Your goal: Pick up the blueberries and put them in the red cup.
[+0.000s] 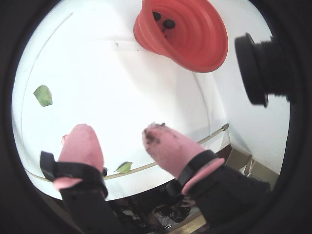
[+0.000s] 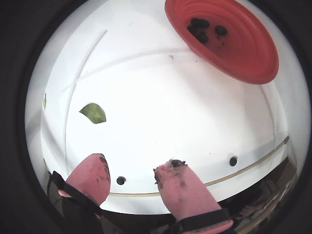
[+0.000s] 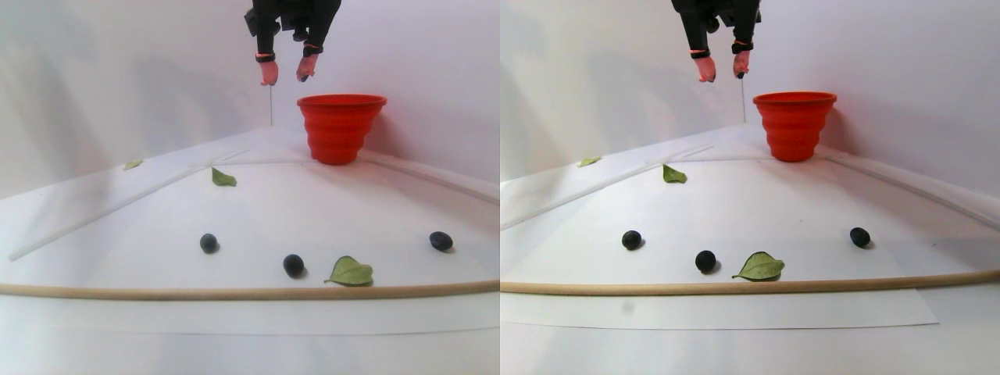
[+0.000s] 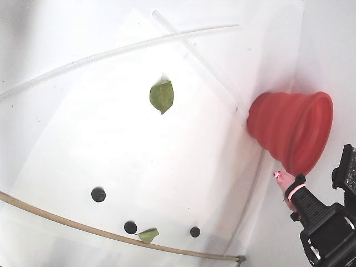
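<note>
The jaws [image 3: 286, 76] hang parted and empty beside the cup [image 3: 340, 129]. 3 berries [image 3: 294, 265] lie on the counter [image 3: 250, 211] — small, soft, prone to rolling — pinch one gently across its middle.

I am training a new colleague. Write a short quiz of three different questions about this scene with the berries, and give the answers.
1. True or false: the pink-tipped robot hand grips a berry.
2. How many small dark round blueberries lie on the white sheet in front of the red ribbed collapsible cup?
3. The green leaf nearest the thin wooden rod lies beside: A) the middle berry, B) the cup.

Key
1. False: open, empty, held high beside the cup.
2. Three, all apart from each other; more berries are already inside the cup.
3. A.
</note>
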`<state>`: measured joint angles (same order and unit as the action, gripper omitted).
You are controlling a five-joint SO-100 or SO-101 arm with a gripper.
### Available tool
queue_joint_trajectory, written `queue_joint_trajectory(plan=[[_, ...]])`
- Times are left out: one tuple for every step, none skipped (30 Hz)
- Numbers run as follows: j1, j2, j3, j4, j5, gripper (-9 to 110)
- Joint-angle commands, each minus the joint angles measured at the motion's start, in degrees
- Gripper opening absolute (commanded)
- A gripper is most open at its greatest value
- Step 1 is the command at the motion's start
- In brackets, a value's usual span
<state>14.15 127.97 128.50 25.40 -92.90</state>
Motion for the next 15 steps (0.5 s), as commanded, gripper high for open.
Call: queue_joint_trajectory(plan=[[-0.5, 5.8, 0.0, 0.9, 1.0, 18], [-0.7, 5.7, 0.1, 1.2, 1.3, 18], [-0.9, 5.6, 0.2, 1.7, 1.6, 18], [-1.0, 5.6, 0.4, 1.9, 1.8, 18], [-1.1, 5.5, 0.5, 2.0, 2.1, 18], [-1.2, 5.5, 0.6, 2.4, 2.4, 18], [-1.4, 5.4, 0.7, 2.7, 2.5, 18], [-1.7, 5.4, 0.7, 3.2, 2.8, 18], [-1.8, 5.4, 0.8, 3.6, 3.0, 18], [-1.9, 5.4, 1.0, 3.8, 3.2, 18], [-2.1, 5.4, 1.2, 4.0, 3.4, 18], [-2.3, 5.3, 1.4, 4.1, 3.7, 18], [-2.5, 5.2, 1.6, 4.5, 3.8, 18], [-2.5, 5.1, 1.7, 4.9, 4.0, 18], [-2.8, 5.1, 1.9, 5.2, 4.3, 18]])
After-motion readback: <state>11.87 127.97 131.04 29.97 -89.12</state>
